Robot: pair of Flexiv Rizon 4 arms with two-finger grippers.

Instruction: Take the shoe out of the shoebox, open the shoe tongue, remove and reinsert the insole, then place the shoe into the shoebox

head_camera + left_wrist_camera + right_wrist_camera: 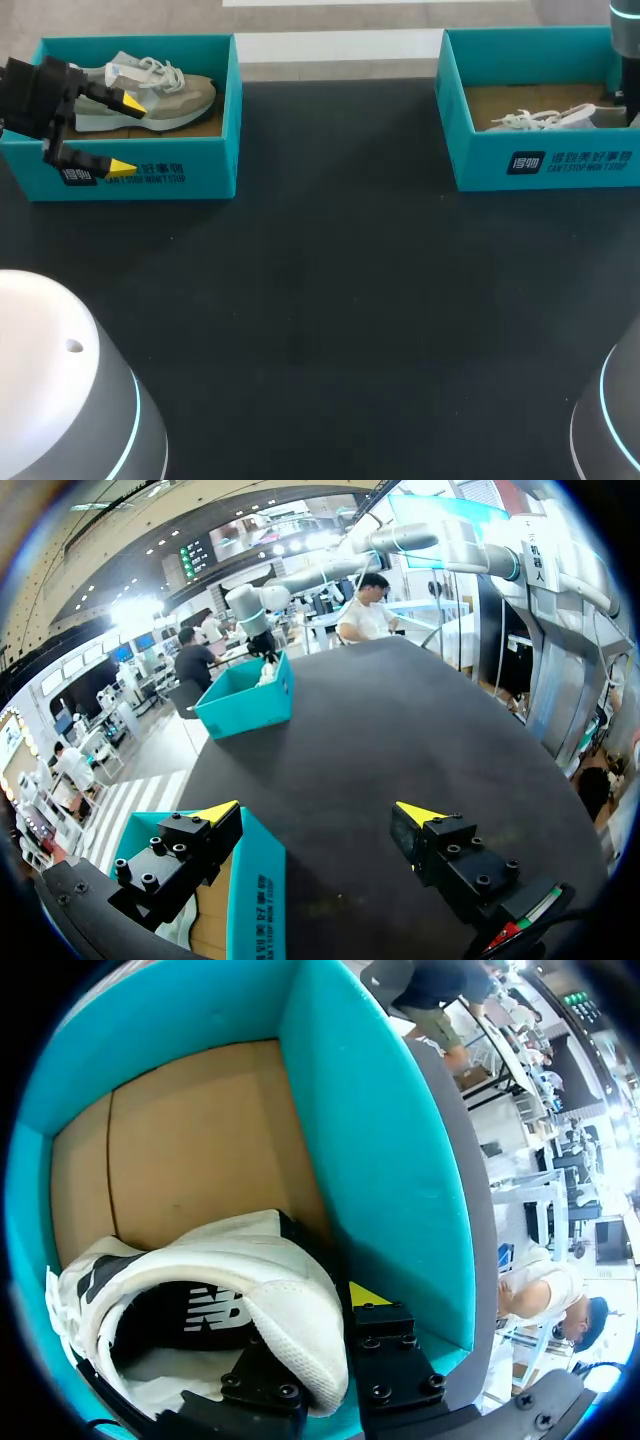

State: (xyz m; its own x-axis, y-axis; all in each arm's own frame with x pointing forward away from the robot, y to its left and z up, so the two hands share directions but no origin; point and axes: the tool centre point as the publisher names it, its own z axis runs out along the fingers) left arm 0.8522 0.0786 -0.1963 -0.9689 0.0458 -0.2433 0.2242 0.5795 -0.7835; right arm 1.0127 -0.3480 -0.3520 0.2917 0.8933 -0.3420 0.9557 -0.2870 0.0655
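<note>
Our right gripper (328,1345) pinches the white lace-up shoe (200,1290) by its heel inside the teal cardboard shoebox (380,1140). Our left gripper (125,134) is spread in the air above the second teal box (215,150). It's a thin hold, so we could slip or drag the shoebox up.

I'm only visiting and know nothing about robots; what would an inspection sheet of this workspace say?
Surface: dark matte table.
Job's things: grey-beige sneaker in the left teal cardboard shoebox; white sneaker in the right teal cardboard shoebox.
Clutter: nothing seen.
Grippers: left gripper open, in the air above its box; right gripper shut on the white sneaker's heel.
Cables: nothing seen.
Surroundings: white rounded arm bases at the table's near corners.
</note>
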